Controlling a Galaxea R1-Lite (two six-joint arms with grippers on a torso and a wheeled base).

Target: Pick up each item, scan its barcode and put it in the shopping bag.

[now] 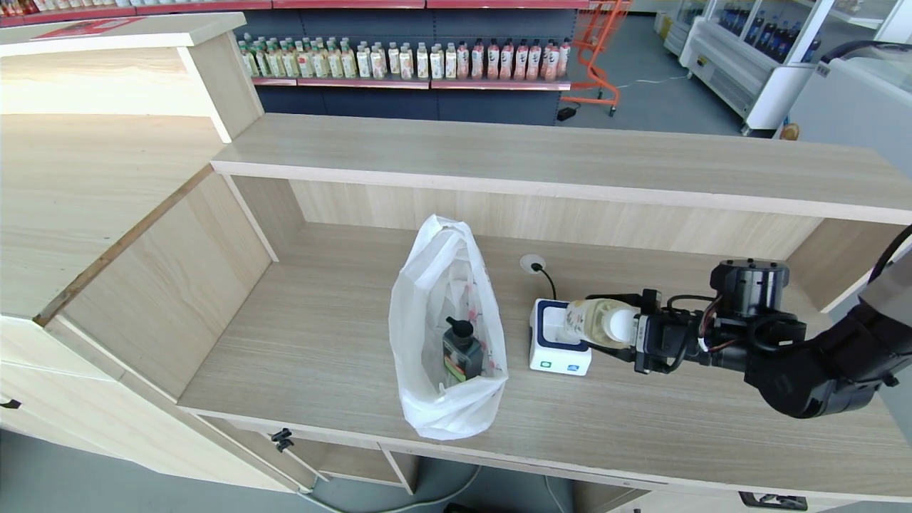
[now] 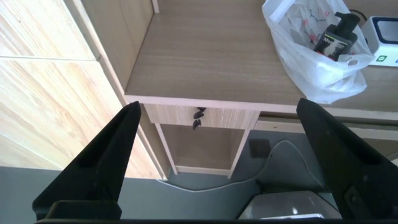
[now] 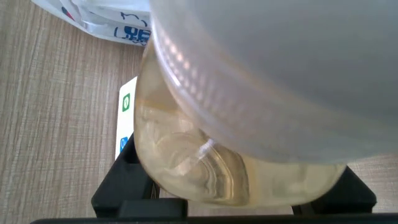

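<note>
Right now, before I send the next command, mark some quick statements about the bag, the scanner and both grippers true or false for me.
1. The right gripper holds a drink bottle on its side over the scanner. True.
2. The shopping bag is empty. False: a dark pump bottle is inside it.
3. The left gripper is shut on an item. False: its jaws are open and hold nothing.
4. The shopping bag stands on the robot's left of the scanner. True.
</note>
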